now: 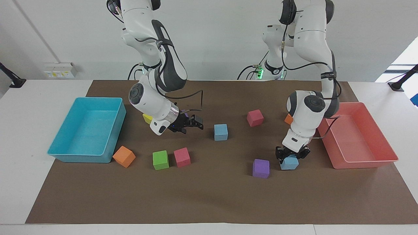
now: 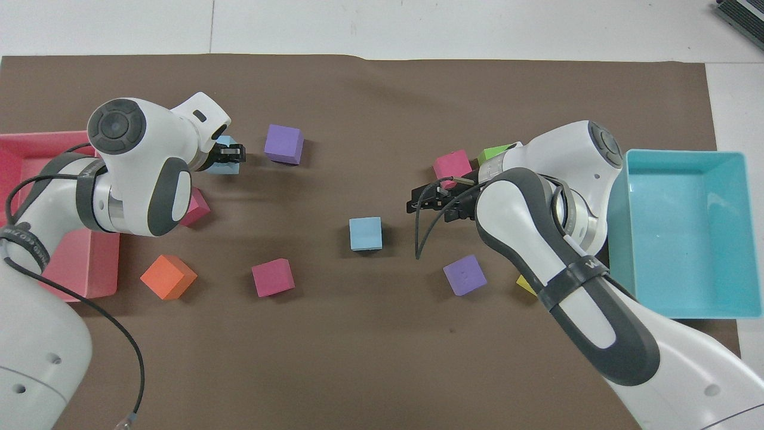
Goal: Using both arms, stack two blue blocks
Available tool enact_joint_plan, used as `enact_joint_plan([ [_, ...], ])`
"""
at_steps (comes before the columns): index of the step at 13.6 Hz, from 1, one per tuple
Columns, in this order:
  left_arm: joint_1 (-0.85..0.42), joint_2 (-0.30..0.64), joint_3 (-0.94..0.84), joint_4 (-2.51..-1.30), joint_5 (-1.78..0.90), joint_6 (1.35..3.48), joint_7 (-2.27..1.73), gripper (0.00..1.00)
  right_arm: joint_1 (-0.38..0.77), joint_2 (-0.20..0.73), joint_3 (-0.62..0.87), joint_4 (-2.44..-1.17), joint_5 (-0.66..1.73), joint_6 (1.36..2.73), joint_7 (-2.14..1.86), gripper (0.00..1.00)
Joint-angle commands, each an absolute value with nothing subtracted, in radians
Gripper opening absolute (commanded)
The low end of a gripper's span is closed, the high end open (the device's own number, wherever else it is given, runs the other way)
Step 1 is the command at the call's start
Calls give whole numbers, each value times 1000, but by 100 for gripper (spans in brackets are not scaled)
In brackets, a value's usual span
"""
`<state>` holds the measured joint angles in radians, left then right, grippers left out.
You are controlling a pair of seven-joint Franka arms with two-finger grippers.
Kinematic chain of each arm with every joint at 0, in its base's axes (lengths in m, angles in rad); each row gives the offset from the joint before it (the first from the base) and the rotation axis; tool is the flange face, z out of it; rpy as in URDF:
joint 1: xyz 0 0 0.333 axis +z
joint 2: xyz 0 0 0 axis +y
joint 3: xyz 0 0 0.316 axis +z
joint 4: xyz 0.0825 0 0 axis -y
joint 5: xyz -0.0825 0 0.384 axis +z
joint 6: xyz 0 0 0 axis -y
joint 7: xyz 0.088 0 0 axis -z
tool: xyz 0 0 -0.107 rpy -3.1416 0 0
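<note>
Now the two matte light-blue foam cubes are well apart, and a brown paper sheet (image 1: 209, 202) covers the bench. One light-blue foam cube (image 1: 289, 163) sits directly under the left tool (image 1: 289, 154), whose black fingers are closed on its upper part; whether it is at the paper or lifted above it, I cannot tell. A purple foam cube (image 1: 261, 168) with sharp edges stands just beside this tool, toward the right arm's end. The left arm bends down steeply from its white elbow, the tool pointing nearly straight down.

The other light-blue foam cube (image 1: 220, 132) rests free near the middle of the bench, close to the tip of the right tool (image 1: 192, 124). The right arm leans low and sideways, its tool slanting down, pointing at this cube; its fingers look parted and hold nothing.

A smooth turquoise plastic tray (image 1: 65, 137) lies at the right arm's end, and a smooth pink plastic tray (image 1: 375, 161) lies near the left tool; no cubes are seen in either.
</note>
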<state>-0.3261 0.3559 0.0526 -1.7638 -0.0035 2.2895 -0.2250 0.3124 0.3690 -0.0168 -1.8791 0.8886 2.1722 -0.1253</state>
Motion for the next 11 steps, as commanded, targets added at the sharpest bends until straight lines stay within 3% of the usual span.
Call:
enact_joint_plan([
  [1,-406,353,69,-1749,37,2258,-340,19,302,362,-9,-1908,942,2197,-169,55],
  [4,-481,351,69,-1749,41,2255,-432,19,299,373,-9,-1911,1017,2194,-173,0],
  [11,-646,339,67,-1746,41,2217,-632,18,282,419,-9,-1930,1166,2186,-426,0],
])
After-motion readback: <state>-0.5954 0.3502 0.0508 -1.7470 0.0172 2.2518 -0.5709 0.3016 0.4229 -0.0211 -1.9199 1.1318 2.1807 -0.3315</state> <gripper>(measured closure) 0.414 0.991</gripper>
